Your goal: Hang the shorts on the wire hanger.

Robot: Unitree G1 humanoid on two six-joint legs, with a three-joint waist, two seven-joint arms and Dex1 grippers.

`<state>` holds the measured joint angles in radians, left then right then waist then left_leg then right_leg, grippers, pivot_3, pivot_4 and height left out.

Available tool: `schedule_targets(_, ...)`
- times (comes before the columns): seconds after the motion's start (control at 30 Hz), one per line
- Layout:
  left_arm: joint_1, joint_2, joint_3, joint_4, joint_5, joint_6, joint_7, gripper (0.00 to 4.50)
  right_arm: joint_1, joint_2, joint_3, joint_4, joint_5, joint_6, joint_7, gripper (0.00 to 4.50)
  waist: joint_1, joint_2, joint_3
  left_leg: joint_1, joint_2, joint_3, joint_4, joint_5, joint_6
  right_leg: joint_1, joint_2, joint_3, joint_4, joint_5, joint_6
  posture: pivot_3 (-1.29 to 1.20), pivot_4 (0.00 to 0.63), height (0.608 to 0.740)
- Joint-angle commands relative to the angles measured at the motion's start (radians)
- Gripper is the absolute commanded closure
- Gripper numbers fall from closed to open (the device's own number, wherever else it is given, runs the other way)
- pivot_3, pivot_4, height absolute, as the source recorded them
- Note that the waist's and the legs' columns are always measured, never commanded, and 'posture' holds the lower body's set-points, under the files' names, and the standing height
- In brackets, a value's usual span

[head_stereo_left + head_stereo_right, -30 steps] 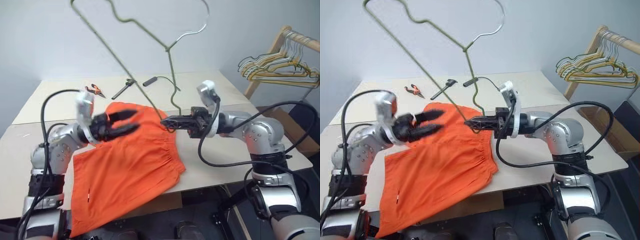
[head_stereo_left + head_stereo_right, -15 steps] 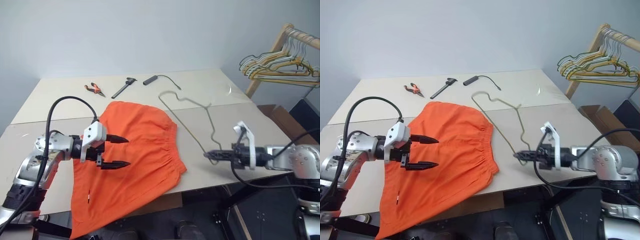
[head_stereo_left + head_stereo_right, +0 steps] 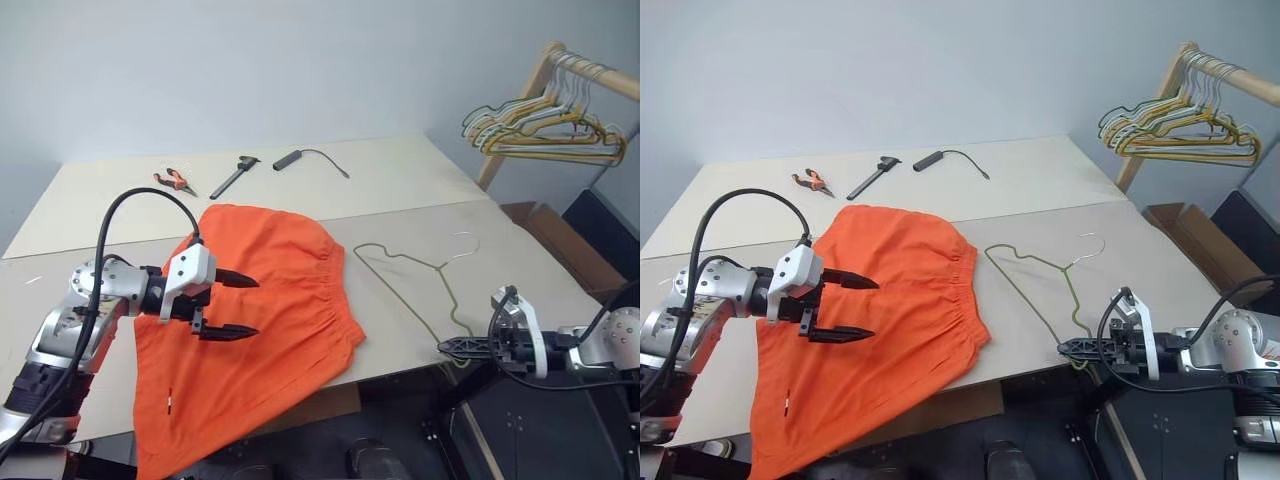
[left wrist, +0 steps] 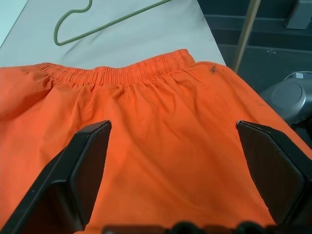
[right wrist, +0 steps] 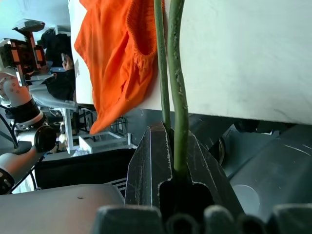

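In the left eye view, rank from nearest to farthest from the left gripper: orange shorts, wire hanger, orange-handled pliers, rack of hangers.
1. Bright orange fabric shorts, directly under the left gripper.
2. Orange-handled pliers, behind it at the table's far edge.
3. Thin green wire hanger, across on the right.
4. Clustered hangers on the wooden rack, far right.

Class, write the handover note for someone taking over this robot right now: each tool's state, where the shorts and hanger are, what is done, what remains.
Left tool: open, hovering over the shorts, holding nothing.
Right tool: shut on the wire hanger at one corner, off the table's front edge.
Shorts: spread flat on the table, one leg hanging over the front edge.
Hanger: held low over the table beside the shorts' waistband, apart from it.
Done: hanger gripped.
Left: get the shorts onto the hanger.
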<state>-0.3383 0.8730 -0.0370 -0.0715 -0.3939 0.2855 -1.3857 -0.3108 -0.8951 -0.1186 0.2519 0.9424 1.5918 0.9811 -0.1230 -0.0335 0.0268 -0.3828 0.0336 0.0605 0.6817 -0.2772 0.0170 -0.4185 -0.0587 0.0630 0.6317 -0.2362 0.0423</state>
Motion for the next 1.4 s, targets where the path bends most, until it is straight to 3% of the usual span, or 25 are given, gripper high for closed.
schedule_targets(0.03, -0.013, 0.006, 0.008, -0.028, -0.004, -0.005, 0.003, 0.03, 0.001, 0.019, -0.005, 0.010, -0.016, -0.022, 0.004, 4.50, -0.001, 0.000, 0.000, 0.000, 0.000, 0.000, 0.000, 0.000, 0.000, 0.000, 0.000, 0.000, 0.000, 0.000, 0.000, -0.14, 0.000, 0.740)
schedule_targets(0.33, 0.001, -0.009, 0.004, -0.032, 0.002, -0.001, 0.026, 0.03, 0.013, 0.117, -0.028, 0.001, -0.018, -0.039, 0.001, 4.50, -0.002, 0.000, 0.000, 0.000, 0.000, 0.000, 0.001, 0.000, 0.000, 0.000, 0.000, 0.000, 0.001, 0.001, 0.001, -0.13, 0.000, 0.740)
schedule_targets(0.77, 0.021, -0.013, 0.009, -0.039, -0.005, 0.001, 0.035, 0.03, 0.026, 0.162, -0.015, -0.046, -0.010, -0.057, 0.028, 4.50, -0.002, 0.000, 0.000, 0.000, 0.000, 0.000, 0.001, 0.000, 0.000, 0.000, 0.000, 0.001, 0.001, 0.001, 0.001, -0.12, 0.000, 0.740)
schedule_targets(1.03, 0.029, -0.009, 0.006, -0.044, 0.007, -0.004, 0.046, 0.03, -0.003, 0.131, 0.118, -0.065, -0.032, -0.078, 0.108, 4.50, -0.001, 0.001, 0.000, 0.000, 0.000, 0.000, 0.002, 0.000, 0.000, 0.000, 0.000, 0.001, 0.002, 0.001, 0.001, -0.09, 0.000, 0.740)
schedule_targets(1.4, 0.068, 0.000, 0.012, -0.089, 0.013, 0.001, 0.066, 0.03, -0.335, 0.125, 0.394, 0.255, -0.206, -0.186, 0.351, 4.50, 0.003, 0.001, -0.001, 0.001, 0.000, 0.000, 0.004, 0.000, 0.001, 0.000, 0.001, 0.002, 0.004, 0.002, 0.001, -0.05, 0.000, 0.740)
